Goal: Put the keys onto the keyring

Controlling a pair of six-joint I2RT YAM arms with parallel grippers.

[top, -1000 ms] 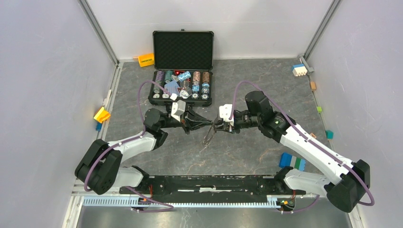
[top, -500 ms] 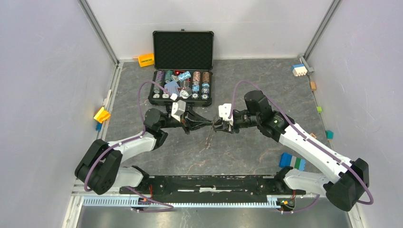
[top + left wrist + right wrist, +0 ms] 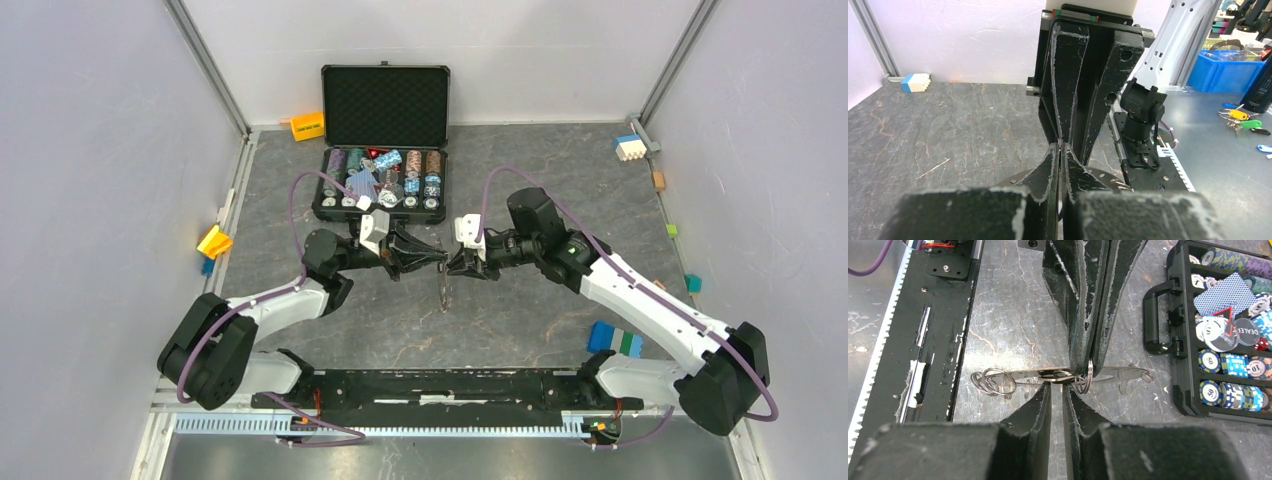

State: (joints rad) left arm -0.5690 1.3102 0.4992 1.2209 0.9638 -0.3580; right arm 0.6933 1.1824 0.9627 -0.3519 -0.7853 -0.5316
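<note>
Now, left gripper [image 3: 436, 257]: clenched on keyring [image 3: 1028, 374] edge.
Right gripper [image 3: 1056, 388]: jaws narrowly apart at keyring; grasp cannot be told.
Keyring position: at desk [image 3: 520, 330] centre, between both grippers.

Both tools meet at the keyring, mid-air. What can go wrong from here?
1. The left tool pinches the keyring at a single spot, apparently above the table. A push from the right tool might twist it or knock it loose.
2. Wire loops hang along the keyring, one right beside the fingertips. If the right tool closes there, it may catch the wrong loop.
</note>
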